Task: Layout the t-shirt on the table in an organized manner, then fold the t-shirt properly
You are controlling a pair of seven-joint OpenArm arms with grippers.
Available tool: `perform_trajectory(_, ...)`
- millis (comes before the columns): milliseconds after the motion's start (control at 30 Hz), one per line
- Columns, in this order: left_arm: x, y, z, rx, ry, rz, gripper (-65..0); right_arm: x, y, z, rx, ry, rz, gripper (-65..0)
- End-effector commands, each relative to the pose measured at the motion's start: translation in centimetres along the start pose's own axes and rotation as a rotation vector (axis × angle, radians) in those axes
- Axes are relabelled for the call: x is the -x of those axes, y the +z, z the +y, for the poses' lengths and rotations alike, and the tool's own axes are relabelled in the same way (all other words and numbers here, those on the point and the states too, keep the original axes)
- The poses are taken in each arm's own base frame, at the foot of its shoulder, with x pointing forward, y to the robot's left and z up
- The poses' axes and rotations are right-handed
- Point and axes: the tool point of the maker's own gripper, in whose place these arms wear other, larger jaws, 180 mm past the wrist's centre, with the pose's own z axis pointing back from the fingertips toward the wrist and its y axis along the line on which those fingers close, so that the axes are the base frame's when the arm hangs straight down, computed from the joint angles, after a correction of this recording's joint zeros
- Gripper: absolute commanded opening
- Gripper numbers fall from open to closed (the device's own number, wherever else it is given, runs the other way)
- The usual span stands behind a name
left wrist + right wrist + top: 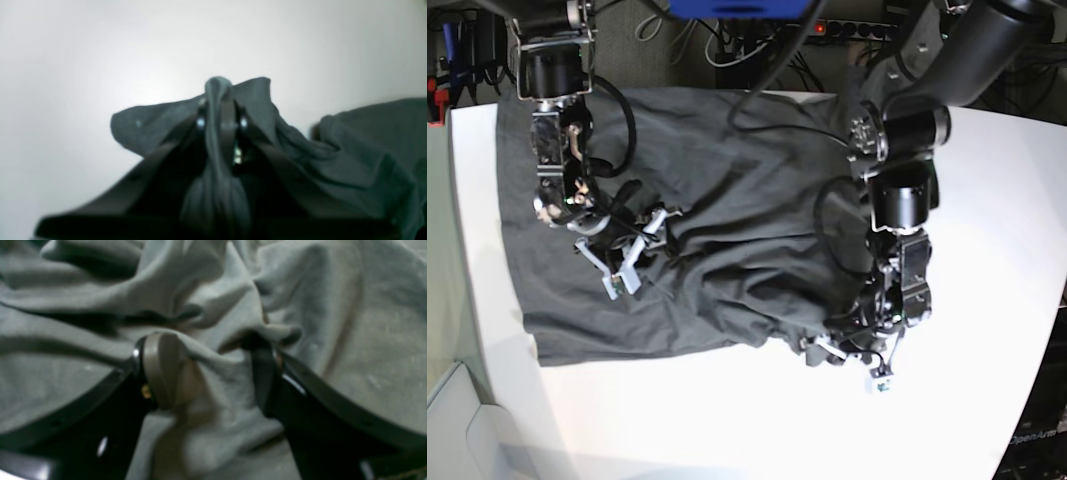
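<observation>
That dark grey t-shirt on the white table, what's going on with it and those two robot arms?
Two robot arms are working on a crumpled dark charcoal-grey cotton t-shirt spread unevenly over the large white table. The left pincer is shut on a bunched fold at the shirt's edge. The right pincer is open, its fingers pressed down into the wrinkled cloth without gripping it. The shirt is not yet laid flat, so no folding has begun.
</observation>
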Motion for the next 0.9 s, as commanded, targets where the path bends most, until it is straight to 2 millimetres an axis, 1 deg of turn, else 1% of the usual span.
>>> perform_trajectory(0,-6.1,0.8,-0.7,0.013,-0.017,-0.155,-64.9,0.9,0.1,-0.3,0.007,0.014,0.053,-31.5)
perform_trajectory(100,-9.4,1.8,-0.9,0.01,-0.033,-0.252,-64.9,0.9,0.1,-0.3,0.007,0.014,0.054,-31.5)
perform_trajectory(200,-11.0,2.1,-1.1,0.014,-0.039,-0.287,-64.9,0.9,0.1,-0.3,0.007,0.014,0.054,-31.5)
perform_trajectory(267,-11.4,2.3,-1.0,0.01,-0.042,-0.296,-64.9,0.9,0.1,-0.3,0.007,0.014,0.054,-31.5)
perform_trajectory(333,-11.8,2.6,-0.2,-0.004,-0.049,-0.305,-64.9,0.9,0.1,-0.3,0.007,0.014,0.054,-31.5)
perform_trajectory(400,-12.0,2.6,-0.1,-0.006,-0.051,-0.309,-64.9,0.9,0.1,-0.3,0.007,0.014,0.054,-31.5)
perform_trajectory(467,-12.1,2.7,0.0,-0.009,-0.052,-0.309,-65.0,0.9,0.1,-0.3,0.007,0.014,0.054,-31.5)
perform_trajectory(533,-12.2,2.9,1.1,-0.027,-0.06,-0.31,-65.0,0.9,0.1,-0.3,0.007,0.014,0.054,-31.5)
perform_trajectory(667,-12.1,3.0,1.4,-0.032,-0.061,-0.308,-65.0,1.0,0.1,-0.2,0.007,0.013,0.056,-31.5)
perform_trajectory(767,-12.1,3.0,1.4,-0.032,-0.061,-0.302,-65.0,0.4,0.3,-0.2,0.009,0.023,0.038,-31.4)
perform_trajectory(867,-13.0,3.6,1.5,-0.039,-0.071,-0.329,-65.0,-0.7,0.8,0.1,0.011,0.041,0.007,-31.4)
